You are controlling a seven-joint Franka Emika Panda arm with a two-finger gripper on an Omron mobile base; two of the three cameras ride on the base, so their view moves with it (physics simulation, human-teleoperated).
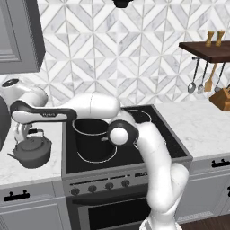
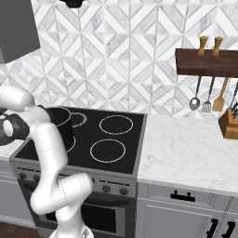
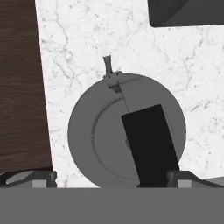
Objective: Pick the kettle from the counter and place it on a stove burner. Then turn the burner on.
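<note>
The squat dark-grey kettle point(image 1: 30, 152) stands on the white marble counter point(image 1: 27, 174) left of the stove, spout pointing left. In the hand view the kettle point(image 3: 100, 135) lies directly below, with its black handle point(image 3: 151, 144) arching across the lid and the spout point(image 3: 108, 65) toward the top. My gripper point(image 1: 21, 134) hangs just above the kettle, open, with a fingertip point(image 3: 43, 179) on either side and nothing between the two. The stove burner point(image 2: 116, 124) is the back-right white ring on the black cooktop; in the left base view this burner point(image 1: 140, 115) is partly behind my arm.
A tall black pot point(image 1: 92, 134) stands on the front-left ring. Knobs point(image 1: 101, 186) line the stove front. A dark appliance point(image 3: 188, 13) stands on the counter left of the kettle. The counter's front edge and the dark floor point(image 3: 19, 87) are close by. A knife block point(image 1: 222, 99) stands far right.
</note>
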